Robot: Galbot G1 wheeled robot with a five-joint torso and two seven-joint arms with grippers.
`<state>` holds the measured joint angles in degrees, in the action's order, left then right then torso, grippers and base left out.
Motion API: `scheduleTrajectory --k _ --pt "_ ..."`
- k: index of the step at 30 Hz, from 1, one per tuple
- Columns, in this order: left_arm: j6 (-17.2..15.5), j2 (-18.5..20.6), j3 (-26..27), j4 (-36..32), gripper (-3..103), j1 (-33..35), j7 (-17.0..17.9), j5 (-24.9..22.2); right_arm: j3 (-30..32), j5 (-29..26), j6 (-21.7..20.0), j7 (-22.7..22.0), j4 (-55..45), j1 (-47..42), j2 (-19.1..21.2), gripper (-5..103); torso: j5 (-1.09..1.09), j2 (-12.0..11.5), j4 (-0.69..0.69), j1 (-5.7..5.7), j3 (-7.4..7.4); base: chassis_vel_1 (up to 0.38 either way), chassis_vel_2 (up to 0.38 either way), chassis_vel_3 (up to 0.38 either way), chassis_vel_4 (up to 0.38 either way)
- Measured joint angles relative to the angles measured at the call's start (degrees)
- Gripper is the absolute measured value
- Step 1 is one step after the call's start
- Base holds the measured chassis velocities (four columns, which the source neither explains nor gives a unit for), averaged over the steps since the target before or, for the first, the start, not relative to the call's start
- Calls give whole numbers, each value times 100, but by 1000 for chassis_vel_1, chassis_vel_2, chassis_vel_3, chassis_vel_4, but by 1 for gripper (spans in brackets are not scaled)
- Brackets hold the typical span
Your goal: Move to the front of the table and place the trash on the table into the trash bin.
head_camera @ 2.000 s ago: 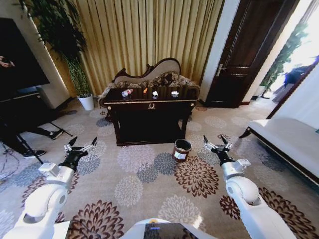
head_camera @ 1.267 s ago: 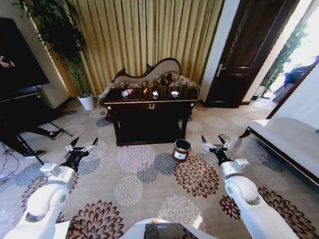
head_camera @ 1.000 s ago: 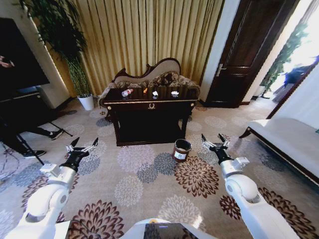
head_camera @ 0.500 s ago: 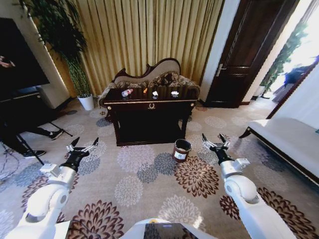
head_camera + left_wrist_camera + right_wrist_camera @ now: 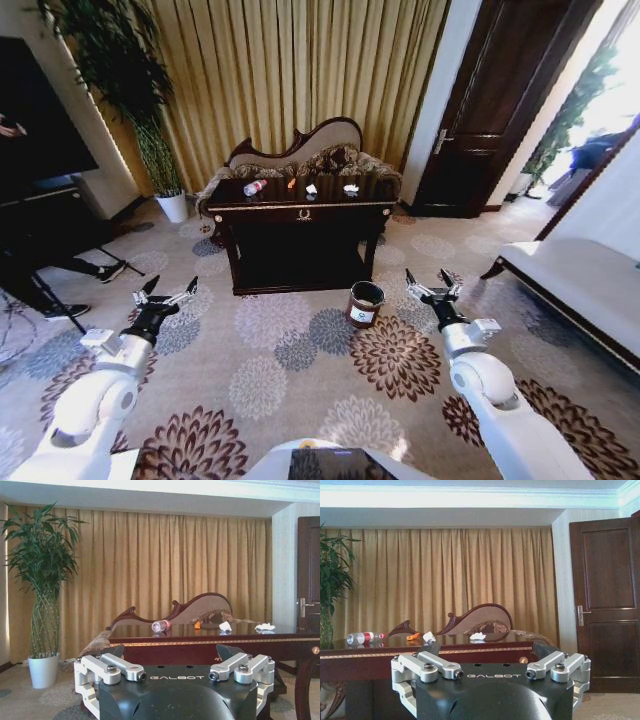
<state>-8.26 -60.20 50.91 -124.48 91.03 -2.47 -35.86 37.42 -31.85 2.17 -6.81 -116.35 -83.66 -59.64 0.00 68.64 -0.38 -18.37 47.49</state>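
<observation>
The dark glossy table [image 5: 330, 204] stands ahead of me, in front of a carved-back sofa. On its top lies the trash: a clear bottle [image 5: 255, 186] with a red cap, a small orange piece [image 5: 291, 182] and two white scraps [image 5: 311, 187] [image 5: 350, 187]. The trash bin [image 5: 365, 302] sits on the carpet by the table's right front leg. My left gripper [image 5: 167, 290] hangs open and empty over the carpet at lower left. My right gripper [image 5: 432, 285] is open and empty just right of the bin. Both wrist views look across the tabletop at the bottle [image 5: 161, 625] [image 5: 362, 638].
A potted plant [image 5: 170, 200] stands left of the table and gold curtains hang behind it. A dark door [image 5: 490, 110] is at the right, and a white bench [image 5: 580, 280] lines the right wall. A dark stand with legs [image 5: 40, 270] is at far left. Patterned carpet lies between me and the table.
The right gripper has held still beside the bin. The whole picture has shifted a little, so the camera moved. Trash and bin lie where they were.
</observation>
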Motion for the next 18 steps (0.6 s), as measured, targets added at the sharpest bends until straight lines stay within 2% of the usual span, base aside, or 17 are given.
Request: scheduleTrajectory --k 18 --pt "15 -7 -2 21 100 -4 -3 -1 -16 59 10 0 21 -3 -16 100 0 -1 0 0 0 -112 106 114 -101"
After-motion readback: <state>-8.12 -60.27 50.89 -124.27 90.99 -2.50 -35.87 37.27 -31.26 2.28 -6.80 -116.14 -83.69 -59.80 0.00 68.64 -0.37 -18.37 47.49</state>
